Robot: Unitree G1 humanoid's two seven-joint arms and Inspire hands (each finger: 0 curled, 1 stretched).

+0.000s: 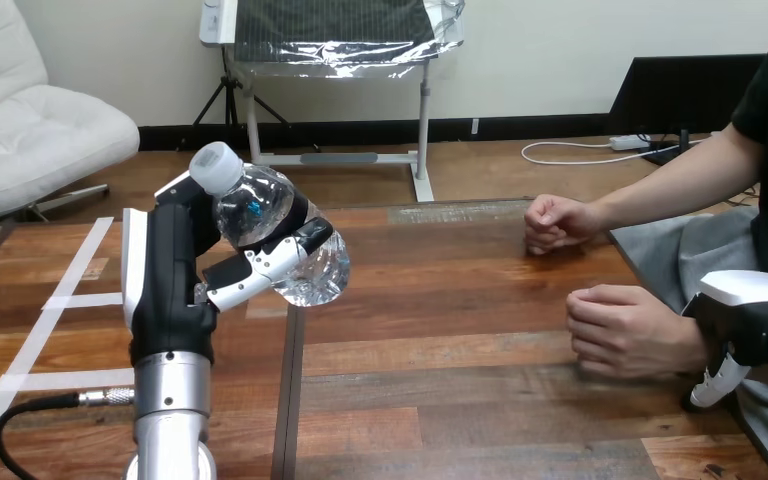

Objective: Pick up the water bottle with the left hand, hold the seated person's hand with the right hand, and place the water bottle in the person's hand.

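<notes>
My left hand (pixel 175 270) is raised over the left half of the wooden table (pixel 440 330), with its fingers and thumb curled round a clear plastic water bottle (pixel 270 225). The bottle tilts, its white cap (pixel 216 166) pointing up and to the left. The person's nearer hand (pixel 620 330) rests loosely closed at the table's right edge. My right hand (pixel 745 315) lies against that hand's wrist, at the lower right. The person's farther hand (pixel 557 222) sits as a fist on the table further back.
White tape lines (pixel 50 300) mark the table's left side. A dark seam (pixel 288 390) runs down the tabletop below the bottle. The person's forearm (pixel 680 185) reaches in from the right.
</notes>
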